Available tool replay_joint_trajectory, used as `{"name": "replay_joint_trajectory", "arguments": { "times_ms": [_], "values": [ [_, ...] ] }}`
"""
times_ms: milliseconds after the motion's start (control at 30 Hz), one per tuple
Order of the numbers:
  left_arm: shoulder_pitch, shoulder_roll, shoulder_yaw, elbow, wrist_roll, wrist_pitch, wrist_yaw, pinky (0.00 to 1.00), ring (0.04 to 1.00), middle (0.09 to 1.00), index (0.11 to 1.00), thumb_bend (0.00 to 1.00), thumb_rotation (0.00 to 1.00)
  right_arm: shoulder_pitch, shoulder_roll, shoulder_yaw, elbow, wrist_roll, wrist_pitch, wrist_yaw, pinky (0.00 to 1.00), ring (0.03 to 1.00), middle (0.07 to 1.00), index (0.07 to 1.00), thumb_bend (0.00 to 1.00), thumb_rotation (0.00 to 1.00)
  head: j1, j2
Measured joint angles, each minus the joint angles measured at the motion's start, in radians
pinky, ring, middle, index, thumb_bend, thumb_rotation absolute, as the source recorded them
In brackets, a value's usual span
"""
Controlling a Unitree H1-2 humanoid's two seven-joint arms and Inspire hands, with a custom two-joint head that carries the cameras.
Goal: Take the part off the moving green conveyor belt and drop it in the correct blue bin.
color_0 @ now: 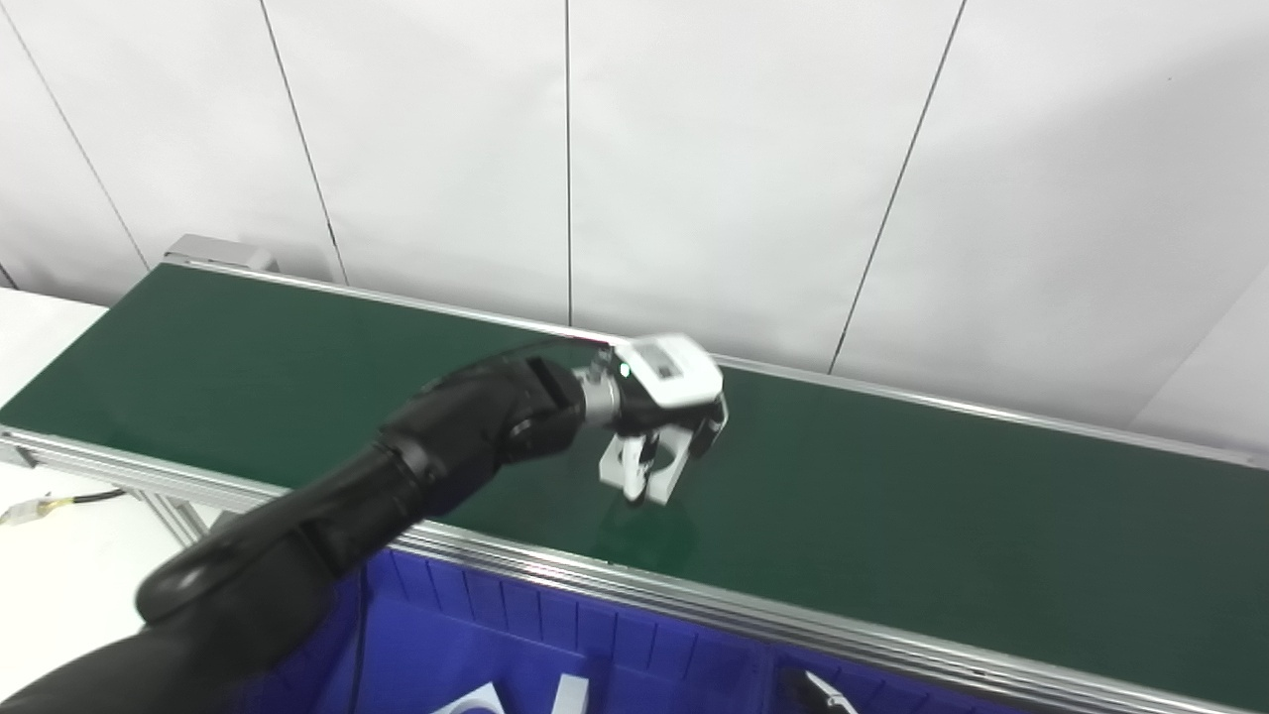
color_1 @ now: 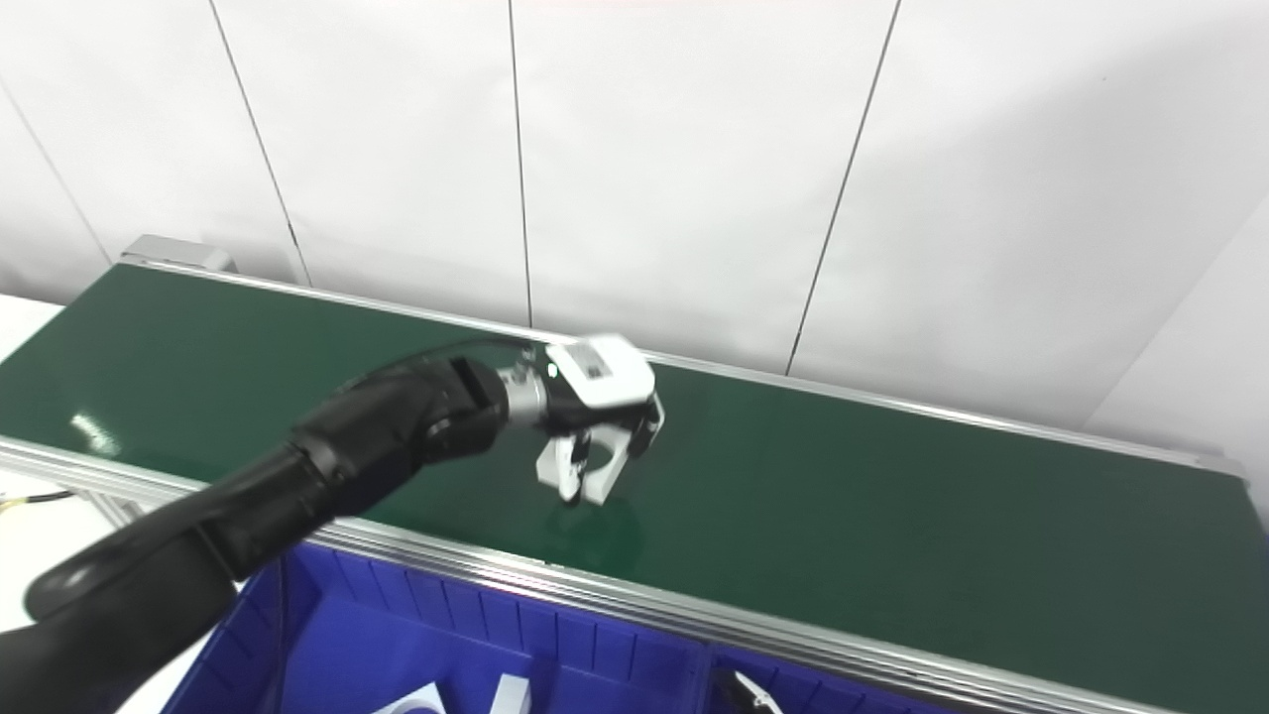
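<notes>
My left hand (color_0: 669,402) reaches over the middle of the green conveyor belt (color_0: 892,516); it also shows in the right eye view (color_1: 605,402). Its fingers are closed around a white part (color_0: 644,468), a blocky piece with a round hole, also seen in the right eye view (color_1: 583,466). The part hangs just above the belt, with its reflection beneath it. The right hand is just in view at the bottom edge. A blue bin (color_0: 516,645) sits below the belt's near edge with white parts in it.
A second blue bin compartment (color_1: 793,689) to the right has my dark and white right gripper over it. The belt's aluminium rail (color_0: 694,595) runs along the near side. White wall panels stand behind the belt. A white table with a cable (color_0: 50,508) lies at left.
</notes>
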Motion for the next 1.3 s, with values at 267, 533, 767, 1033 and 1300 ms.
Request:
{"name": "replay_joint_trajectory", "arguments": {
  "times_ms": [267, 533, 767, 1033, 1300],
  "values": [
    [0.046, 0.1, 0.112, -0.245, -0.107, -0.003, -0.125, 0.36, 0.419, 0.51, 0.505, 0.5, 0.0, 0.009, -0.001, -0.1, -0.076, 0.048, -0.001, 0.12, 0.81, 0.855, 0.861, 0.842, 0.81, 1.0, 0.17, 0.124],
    [0.117, 0.14, 0.176, -0.462, -0.141, 0.064, -0.275, 0.37, 0.421, 0.519, 0.499, 0.5, 0.0, 0.019, -0.008, -0.211, -0.132, 0.076, -0.001, 0.222, 0.8, 0.848, 0.847, 0.831, 0.8, 1.0, 0.307, 0.179],
    [0.218, 0.139, 0.235, -0.62, -0.179, 0.133, -0.342, 0.35, 0.416, 0.524, 0.499, 0.5, 0.0, 0.029, -0.012, -0.27, -0.172, 0.089, -0.001, 0.307, 0.77, 0.837, 0.844, 0.834, 0.77, 1.0, 0.367, 0.216],
    [0.367, 0.142, 0.278, -0.711, -0.19, 0.159, -0.35, 0.36, 0.422, 0.507, 0.504, 0.5, 0.0, 0.053, -0.009, -0.328, -0.206, 0.105, -0.001, 0.368, 0.79, 0.839, 0.848, 0.845, 0.75, 1.0, 0.402, 0.229],
    [0.53, 0.144, 0.34, -0.786, -0.192, 0.211, -0.353, 0.37, 0.429, 0.523, 0.491, 0.5, 0.0, 0.063, 0.02, -0.354, -0.208, 0.08, -0.001, 0.389, 0.75, 0.823, 0.827, 0.825, 0.75, 1.0, 0.356, 0.238]
  ]
}}
